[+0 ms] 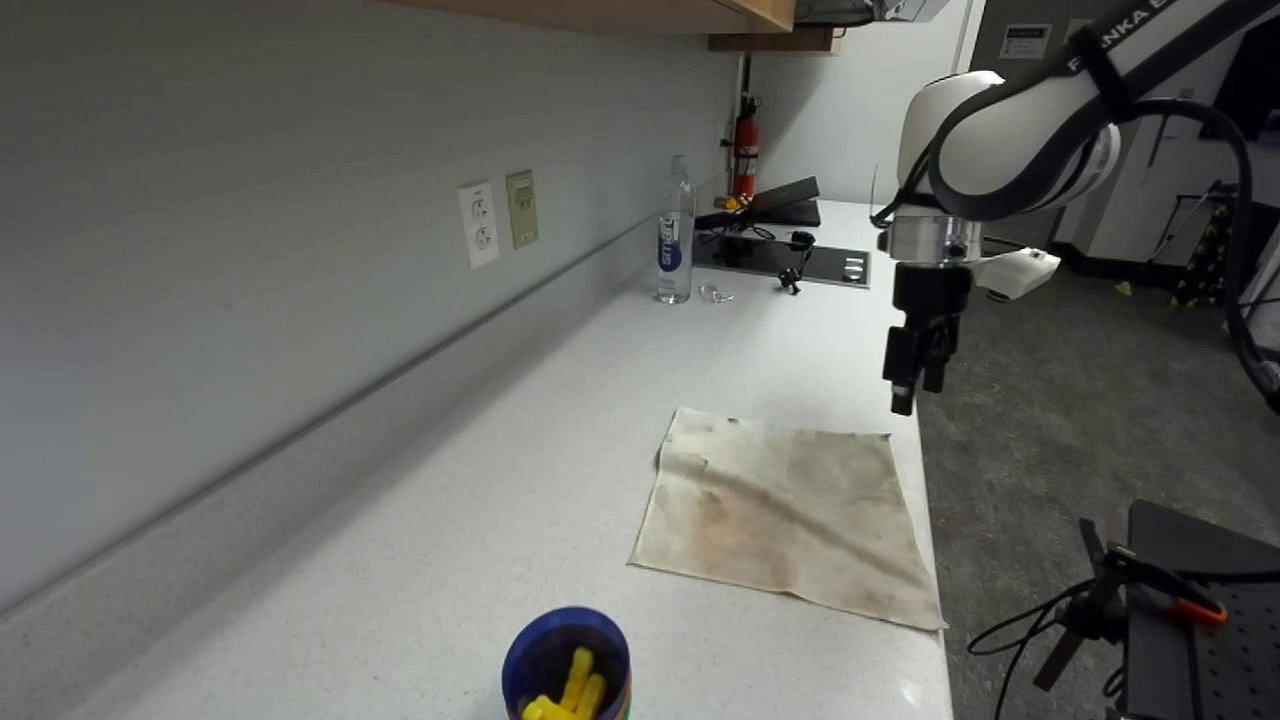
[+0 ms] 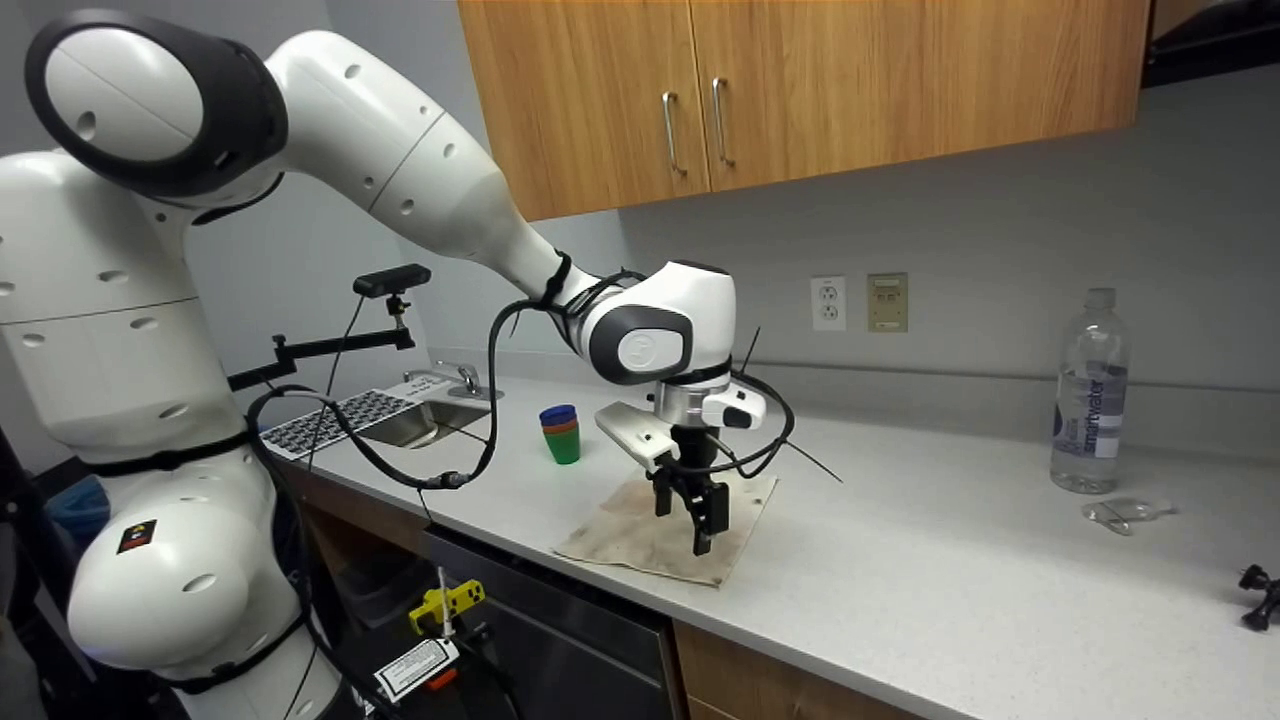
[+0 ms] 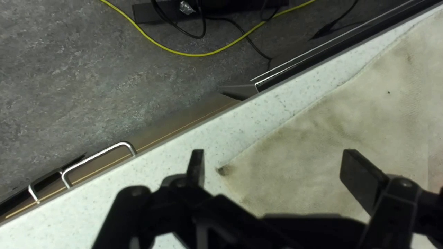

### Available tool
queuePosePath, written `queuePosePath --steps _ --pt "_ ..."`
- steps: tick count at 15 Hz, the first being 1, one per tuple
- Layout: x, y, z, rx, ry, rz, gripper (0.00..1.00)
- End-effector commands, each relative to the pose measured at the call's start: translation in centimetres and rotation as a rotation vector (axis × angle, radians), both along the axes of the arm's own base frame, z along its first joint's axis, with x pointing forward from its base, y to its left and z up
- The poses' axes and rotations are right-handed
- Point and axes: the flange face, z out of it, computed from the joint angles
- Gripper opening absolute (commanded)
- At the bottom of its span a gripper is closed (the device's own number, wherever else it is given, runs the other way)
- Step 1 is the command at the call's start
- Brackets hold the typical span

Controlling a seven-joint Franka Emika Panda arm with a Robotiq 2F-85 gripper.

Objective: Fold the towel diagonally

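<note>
Towel (image 1: 790,520) lies unfolded on the tabletop (image 1: 450,560), below the hand (image 3: 273,162). The hand is spread wide; in the wrist view, one dark-tipped towel corner shows within its opening. Clearance above the cloth is a few inches. Nested cups (image 2: 561,438) stand across the towel from the hand.

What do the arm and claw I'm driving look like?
The arm is white and rounded, with dark joint covers, black straps, a looping black cable and white FRANKA lettering. The claw is black, with two jointed fingers ending in flat pads, below a silver collar.
</note>
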Motion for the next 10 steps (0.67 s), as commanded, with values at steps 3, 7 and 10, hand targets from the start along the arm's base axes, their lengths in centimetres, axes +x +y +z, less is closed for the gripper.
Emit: queuePosePath --steps 3,7,10 --pt "0.6 0.1 0.0 -0.024 0.002 -0.015 1.00" --pt "1.6 0.2 -2.9 -0.014 0.045 -0.022 1.00" --pt "2.2 0.1 -5.3 -0.011 0.078 -0.030 1.00"
